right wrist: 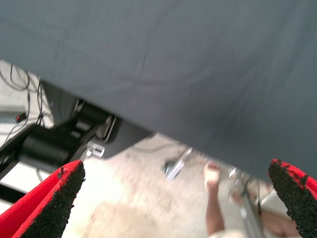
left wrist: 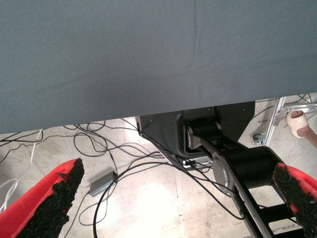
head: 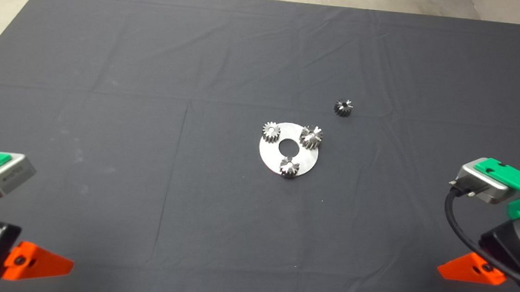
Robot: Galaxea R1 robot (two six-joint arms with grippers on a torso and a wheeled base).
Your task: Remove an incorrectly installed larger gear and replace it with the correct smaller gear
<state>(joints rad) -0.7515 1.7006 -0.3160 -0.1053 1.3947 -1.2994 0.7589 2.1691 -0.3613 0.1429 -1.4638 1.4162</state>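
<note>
A round steel plate (head: 270, 158) with a central hole lies mid-mat and carries three gears. The larger gear (head: 311, 137), with flared shiny slanted teeth, sits on the plate's far right. A pale straight-toothed gear (head: 271, 131) sits on its far left, and a small bevel gear (head: 289, 167) on its near edge. The smaller gear (head: 343, 108), dark grey, lies alone on the mat beyond the plate to the right. My left gripper (head: 32, 262) waits at the lower left, open and empty. My right gripper (head: 468, 270) waits at the lower right, open and empty.
The dark mat (head: 151, 109) is wrinkled and ends in floor at the far edge. The wrist views show the mat's near edge, the robot base (left wrist: 198, 134), cables on the floor, and a person's foot (left wrist: 299, 124) and leg (right wrist: 214, 203).
</note>
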